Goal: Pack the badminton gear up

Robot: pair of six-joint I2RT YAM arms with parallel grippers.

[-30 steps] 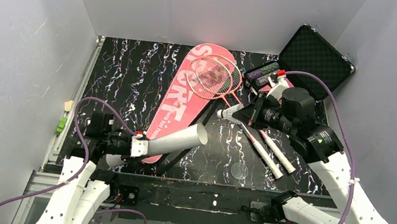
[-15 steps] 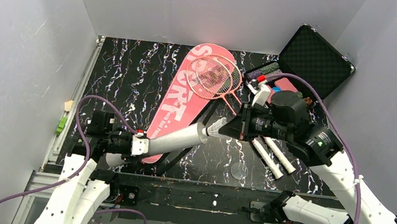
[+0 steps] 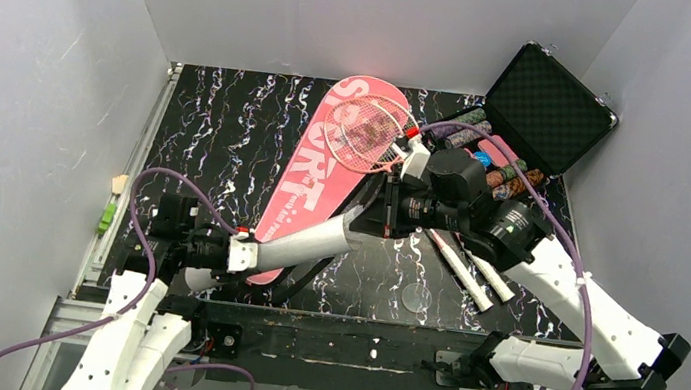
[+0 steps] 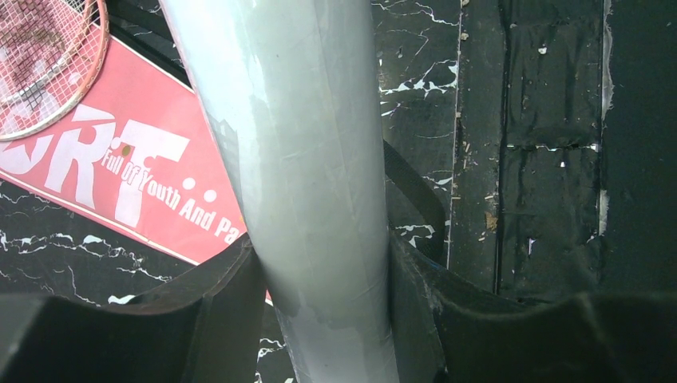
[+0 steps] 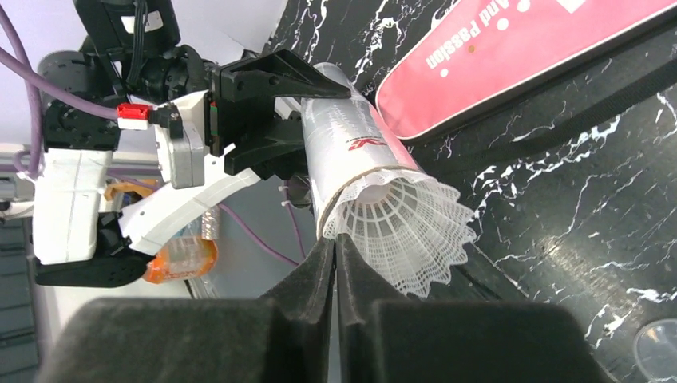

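Observation:
My left gripper (image 3: 248, 255) is shut on the near end of the long white-grey tube (image 3: 310, 241) and holds it tilted, its open mouth up and to the right. In the left wrist view the tube (image 4: 311, 159) fills the gap of this gripper (image 4: 319, 247). My right gripper (image 5: 335, 239) is shut on the skirt edge of a white shuttlecock (image 5: 407, 223), whose nose sits in the tube's mouth (image 5: 351, 152). In the top view this gripper (image 3: 373, 221) is at the mouth. Two pink rackets (image 3: 370, 133) lie on the pink SPORT bag (image 3: 314, 176). Other shuttlecocks are hidden.
An open black case (image 3: 547, 101) with patterned rolls (image 3: 501, 170) stands at the back right. The racket handles (image 3: 472, 277) lie under my right arm. A clear round lid (image 3: 417, 297) lies near the front edge. The bag's black strap (image 4: 415, 199) runs under the tube.
My right gripper has carried the shuttlecock leftward from above the racket handles to the tube's mouth. The left gripper and tube have stayed put.

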